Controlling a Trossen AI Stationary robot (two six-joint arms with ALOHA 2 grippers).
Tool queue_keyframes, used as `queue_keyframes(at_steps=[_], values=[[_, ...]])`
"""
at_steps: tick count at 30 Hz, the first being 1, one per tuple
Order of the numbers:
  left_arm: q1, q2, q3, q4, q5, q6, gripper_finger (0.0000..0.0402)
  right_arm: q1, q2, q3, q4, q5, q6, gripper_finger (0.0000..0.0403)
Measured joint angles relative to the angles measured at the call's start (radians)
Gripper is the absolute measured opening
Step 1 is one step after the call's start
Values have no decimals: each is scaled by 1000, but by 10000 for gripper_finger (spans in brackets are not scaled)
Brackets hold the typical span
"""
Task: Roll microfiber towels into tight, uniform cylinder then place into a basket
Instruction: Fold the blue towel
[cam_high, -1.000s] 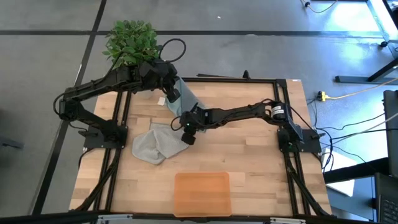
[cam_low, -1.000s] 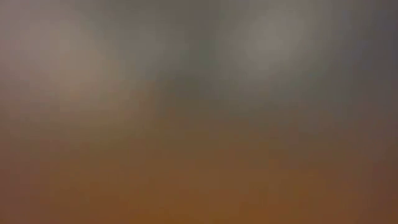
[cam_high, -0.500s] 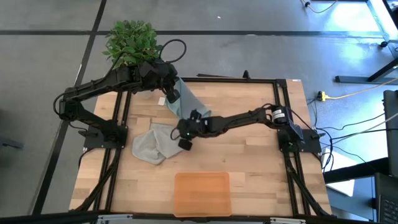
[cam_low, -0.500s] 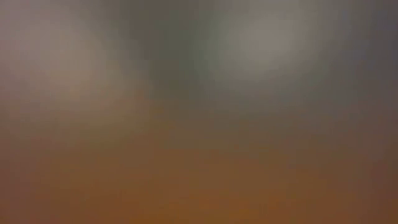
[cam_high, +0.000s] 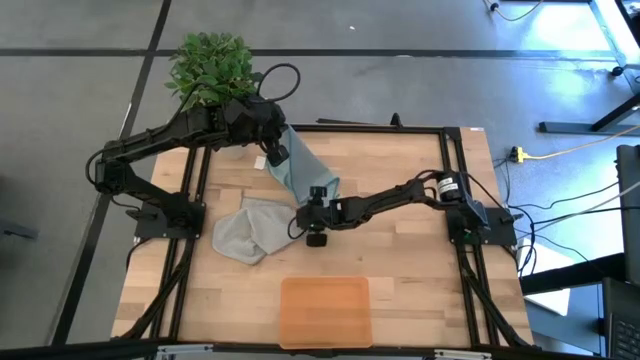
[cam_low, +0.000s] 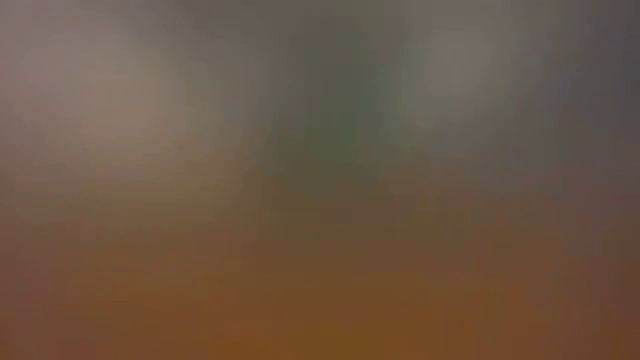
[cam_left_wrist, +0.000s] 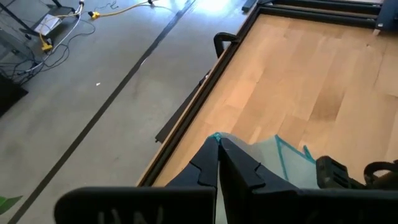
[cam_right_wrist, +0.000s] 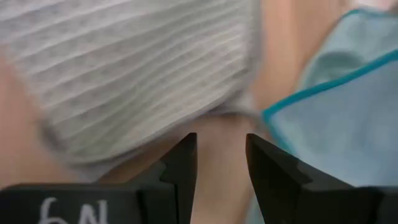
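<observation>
My left gripper (cam_high: 277, 152) is shut on the pale blue-teal towel (cam_high: 305, 168) at the table's far side, beside the plant. The towel slants from the gripper down toward the table's middle, and its lower end (cam_high: 328, 186) is by my right arm. My right gripper (cam_high: 299, 222) is open and empty, low over the table. It points toward the table's left, at the right edge of the light grey towel (cam_high: 245, 230), which lies crumpled on the wood. The orange basket (cam_high: 325, 310) stands at the near edge. The low view shows only blur. My left gripper pinches a corner of the blue-teal towel at its teal-stitched edge (cam_left_wrist: 216, 137) between its two shut fingers. The corner is lifted off the table. The rest of the towel (cam_left_wrist: 280, 158) hangs and slants away below the fingers.
A green plant (cam_high: 210, 68) stands just past the table's far left corner, close to my left arm. Dark frame rails (cam_high: 455, 180) run along the table's sides. Bare wood (cam_high: 400, 260) lies between the towels and the basket.
My right gripper has come down a little by the grey towel's edge, and its wrist has turned. The blue-teal towel's lower end now shows more fully beside my right arm. My left gripper has held the towel's corner still.
</observation>
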Motion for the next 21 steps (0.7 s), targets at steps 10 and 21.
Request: queue_keyframes(at_steps=[10,21], values=[[0,0,0,-1,0,-1,0,-62,5,-2,34,31,-41,138],[0,0,0,-1,0,-2,0,-78,8,-2,67,-60,-139,138]])
